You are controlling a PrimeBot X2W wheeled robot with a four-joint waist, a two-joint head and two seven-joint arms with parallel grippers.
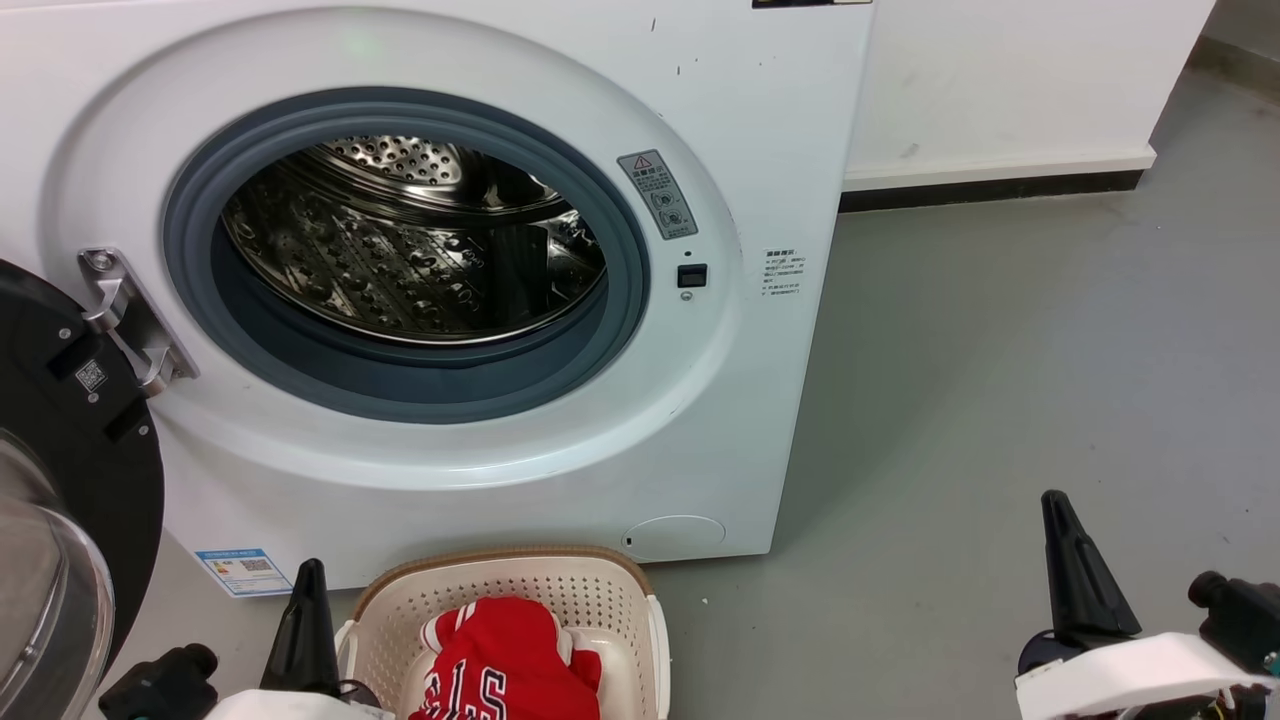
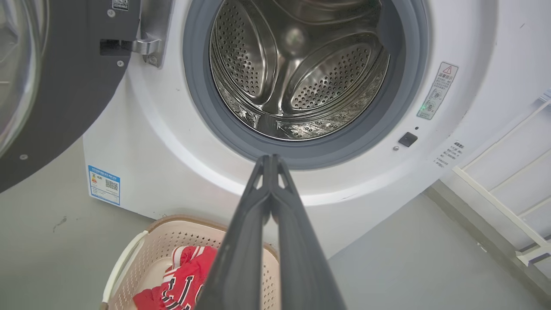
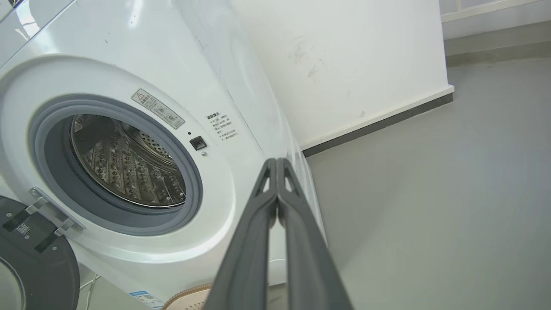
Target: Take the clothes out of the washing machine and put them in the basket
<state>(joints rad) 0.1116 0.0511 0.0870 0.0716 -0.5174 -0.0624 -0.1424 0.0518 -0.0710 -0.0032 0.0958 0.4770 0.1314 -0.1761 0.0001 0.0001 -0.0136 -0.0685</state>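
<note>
**Spotter:** Where are the clothes?

**Operator:** I see red jersey cloth (image 1: pixel 500 660) lying in the basket (image 1: pixel 505 556), which sits on the floor (image 1: pixel 1000 380) just in front of the washing machine (image 1: pixel 780 330). I can't tell from here whether that heap is one jersey or two.

**Spotter:** And the drum?

**Operator:** What I can see of the drum (image 2: pixel 301 73) is bare steel, with no red anywhere. Its near lower lip is hidden behind the grey door ring (image 2: pixel 327 150).

**Spotter:** Pincers?

**Operator:** My left pincer (image 2: pixel 271 160) is clenched on nothing, fingers pressed together, above the basket and pointing at the opening. My right pincer (image 3: pixel 276 162) is likewise clenched and empty, off by the machine's right side.

**Spotter:** Your move?

**Operator:** I judge the job is about done. To finish well, I'd tip the left wrist lower for a look behind that ring before calling it. I'd also keep both arms clear of the open door (image 1: pixel 70 450) on my left.
</note>
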